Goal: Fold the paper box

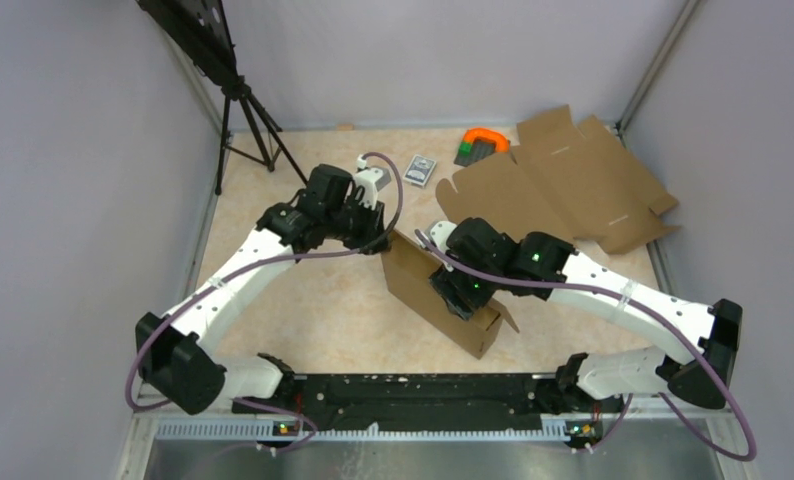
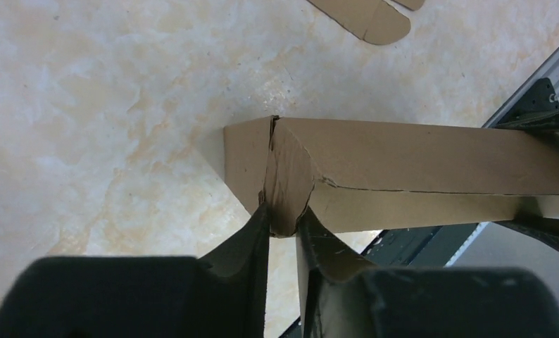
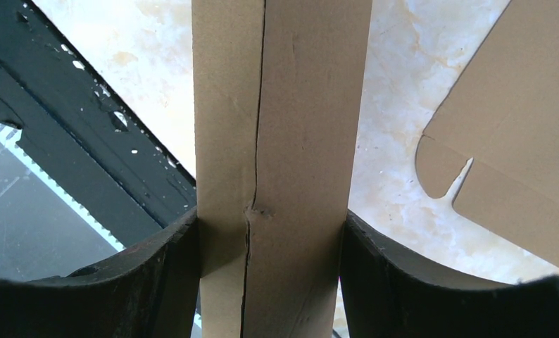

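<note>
The paper box (image 1: 413, 272) stands on its long edge in the middle of the table, a narrow brown slab running from far left to near right. My right gripper (image 1: 463, 295) comes down over its top edge. In the right wrist view both fingers press flat against the two faces of the paper box (image 3: 284, 141), so the right gripper (image 3: 269, 225) is shut on it. My left gripper (image 1: 378, 235) is at the box's far end. In the left wrist view its fingertips pinch a folded corner edge of the paper box (image 2: 417, 162), and the left gripper (image 2: 284, 215) is shut on that edge.
A second cardboard blank (image 1: 563, 180) lies spread flat at the back right, also seen as the blank (image 3: 516, 127) beside the right fingers. A small grey card pack (image 1: 421, 170) and an orange and green object (image 1: 483, 143) lie behind. A tripod (image 1: 248, 120) stands at the back left. A black rail (image 1: 413, 390) lines the near edge.
</note>
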`<act>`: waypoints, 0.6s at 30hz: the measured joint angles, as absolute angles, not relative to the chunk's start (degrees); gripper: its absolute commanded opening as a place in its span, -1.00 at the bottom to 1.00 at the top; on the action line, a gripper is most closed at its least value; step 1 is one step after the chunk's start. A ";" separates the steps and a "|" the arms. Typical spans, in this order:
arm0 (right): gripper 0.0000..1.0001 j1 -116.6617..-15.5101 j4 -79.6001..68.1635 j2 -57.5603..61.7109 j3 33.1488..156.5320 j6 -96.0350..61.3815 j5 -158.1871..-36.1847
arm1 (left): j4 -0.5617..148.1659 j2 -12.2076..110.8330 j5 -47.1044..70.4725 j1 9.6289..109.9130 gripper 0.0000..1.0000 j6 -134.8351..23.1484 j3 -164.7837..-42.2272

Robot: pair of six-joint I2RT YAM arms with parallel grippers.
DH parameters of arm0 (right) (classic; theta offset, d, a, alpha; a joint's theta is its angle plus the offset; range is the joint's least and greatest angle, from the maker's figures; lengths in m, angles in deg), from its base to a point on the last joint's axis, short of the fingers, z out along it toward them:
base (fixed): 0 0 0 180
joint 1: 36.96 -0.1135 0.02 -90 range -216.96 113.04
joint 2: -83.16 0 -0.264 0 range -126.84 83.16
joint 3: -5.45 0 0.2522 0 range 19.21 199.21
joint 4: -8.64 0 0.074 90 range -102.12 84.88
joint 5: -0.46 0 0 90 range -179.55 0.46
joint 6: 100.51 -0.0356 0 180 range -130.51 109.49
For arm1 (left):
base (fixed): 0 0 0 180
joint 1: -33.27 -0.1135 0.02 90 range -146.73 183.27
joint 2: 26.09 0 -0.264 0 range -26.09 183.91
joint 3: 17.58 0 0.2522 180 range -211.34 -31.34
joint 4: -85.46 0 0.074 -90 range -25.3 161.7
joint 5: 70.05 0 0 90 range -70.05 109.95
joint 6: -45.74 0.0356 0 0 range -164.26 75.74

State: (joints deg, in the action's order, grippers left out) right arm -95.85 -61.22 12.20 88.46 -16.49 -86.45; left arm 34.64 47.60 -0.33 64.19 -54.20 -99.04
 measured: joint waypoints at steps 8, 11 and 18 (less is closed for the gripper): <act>0.13 -95.85 -61.24 12.20 88.20 -16.47 -86.67 | 29.13 50.61 -0.28 64.23 -1.00 -53.67 -104.31; 0.12 -95.85 -61.22 12.15 88.20 -16.38 -86.56 | 26.42 51.55 -0.17 64.28 -1.00 -54.53 -107.72; 0.09 -96.07 -61.35 11.63 88.22 -16.29 -84.88 | 20.59 56.01 -0.37 64.47 -1.00 -55.33 -114.91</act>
State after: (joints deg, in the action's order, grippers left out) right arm -96.07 -61.35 11.63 88.22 -16.29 -84.88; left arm 20.59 56.01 -0.37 64.47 -55.33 -114.91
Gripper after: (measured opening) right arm 0.613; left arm 0.002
